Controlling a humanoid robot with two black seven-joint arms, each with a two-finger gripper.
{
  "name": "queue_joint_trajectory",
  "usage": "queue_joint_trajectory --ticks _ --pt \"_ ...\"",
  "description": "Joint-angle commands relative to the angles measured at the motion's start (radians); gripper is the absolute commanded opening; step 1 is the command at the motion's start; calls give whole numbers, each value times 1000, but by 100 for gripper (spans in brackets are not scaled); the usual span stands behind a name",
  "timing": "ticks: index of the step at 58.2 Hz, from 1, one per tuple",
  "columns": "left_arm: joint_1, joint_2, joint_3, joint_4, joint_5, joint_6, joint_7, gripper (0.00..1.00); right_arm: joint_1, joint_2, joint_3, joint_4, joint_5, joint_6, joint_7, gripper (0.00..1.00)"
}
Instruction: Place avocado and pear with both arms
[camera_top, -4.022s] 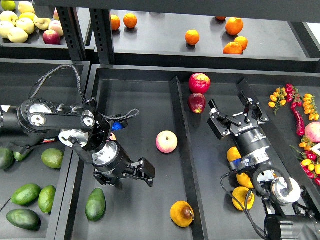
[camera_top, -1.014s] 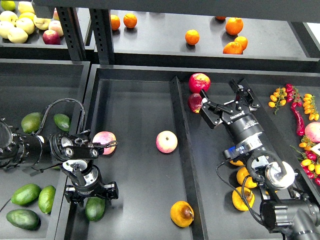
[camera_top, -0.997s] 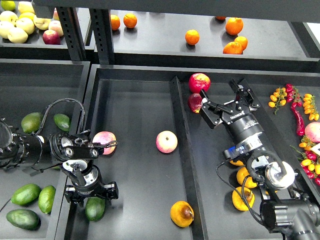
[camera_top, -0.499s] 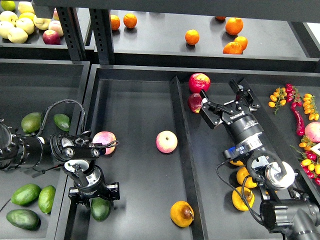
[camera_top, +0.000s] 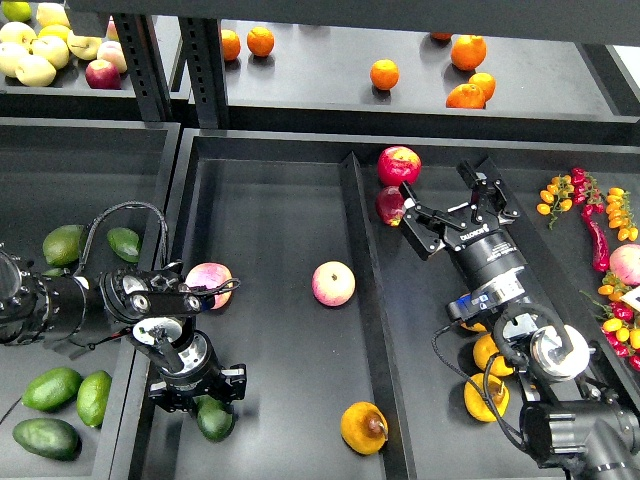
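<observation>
Bright, even overhead light — sharp focus, faint shadows.

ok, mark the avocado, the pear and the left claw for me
avocado (camera_top: 216, 420): head view, on the dark green end showing below the claw.
pear (camera_top: 363, 427): head view, middle of the orange-yellow body.
left claw (camera_top: 197, 389): head view, between its fingertips, right over the avocado.

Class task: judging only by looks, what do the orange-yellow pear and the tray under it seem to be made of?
The pear: possibly real fruit, possibly plastic; smooth, faintly glossy skin with a dark brown blotch. The look leaves it open.
The tray: probably painted metal or plastic; flat matte black, straight raised rims.
</observation>
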Motion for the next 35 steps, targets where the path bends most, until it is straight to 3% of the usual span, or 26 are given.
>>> queue_joint_trajectory --ticks 1,29,35 --pt "-37 0 -26 2 -1 0 0 20 -2 0 -7 3 0 0 1 99" --pt "-230 0 -171 0 -2 0 0 21 -6 0 -7 29 0 0 0 99" --pt "-258 113 -201 -3 4 0 0 21 -6 0 -3 40 0 0 0 99"
